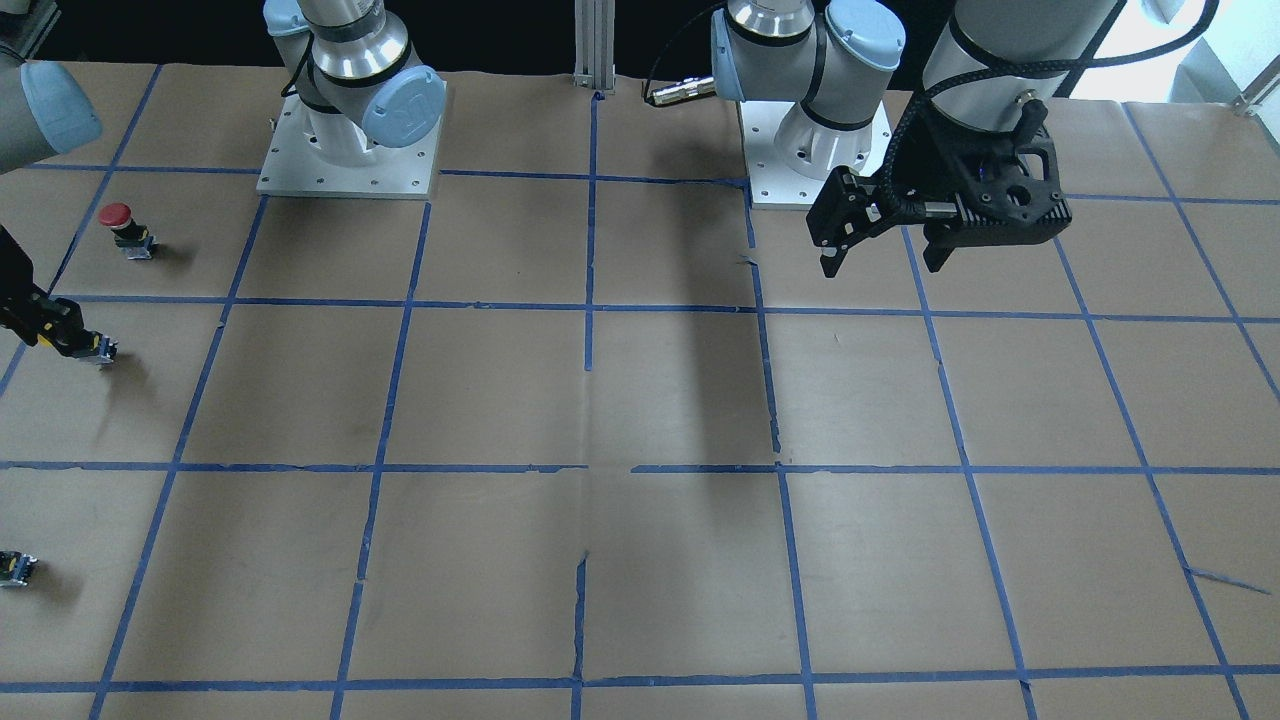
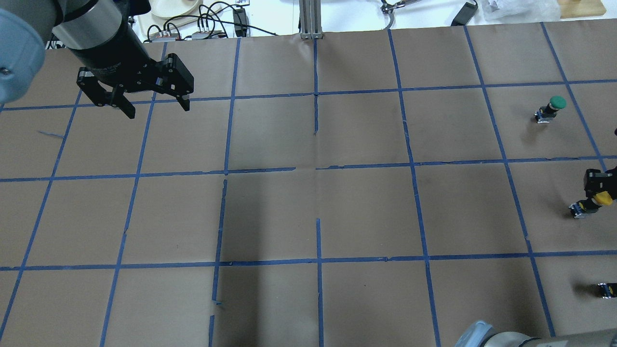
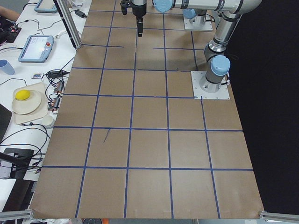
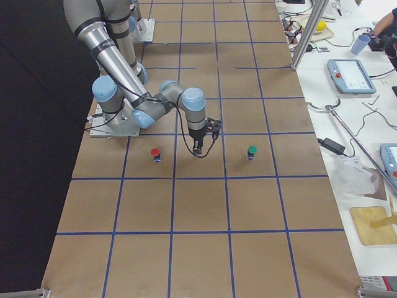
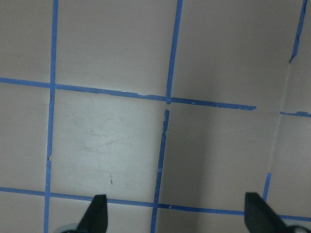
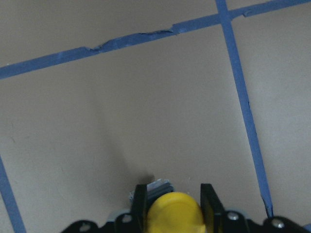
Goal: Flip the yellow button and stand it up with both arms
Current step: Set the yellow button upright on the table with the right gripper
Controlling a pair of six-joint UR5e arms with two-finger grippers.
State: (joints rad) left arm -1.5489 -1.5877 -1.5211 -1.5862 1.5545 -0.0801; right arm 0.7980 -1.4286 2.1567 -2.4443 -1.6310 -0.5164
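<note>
The yellow button (image 2: 602, 198) is at the table's right edge, tilted, with its grey contact block (image 2: 576, 210) down at the brown paper. My right gripper (image 2: 596, 190) is shut on the button. In the right wrist view the yellow cap (image 6: 175, 211) sits between the two black fingers (image 6: 140, 204). In the front view the right gripper (image 1: 72, 338) is at the left edge. My left gripper (image 2: 156, 107) is open and empty, high above the table's far left. It also shows in the front view (image 1: 880, 262) and the left wrist view (image 5: 178, 214).
A red-capped switch (image 1: 120, 222) stands on the robot's side of the yellow button. A green-capped switch (image 2: 553, 106) stands on the far side. The red-capped switch's black-and-yellow block (image 2: 608, 289) lies near the right edge. Brown paper with a blue tape grid (image 2: 315, 168) covers the table.
</note>
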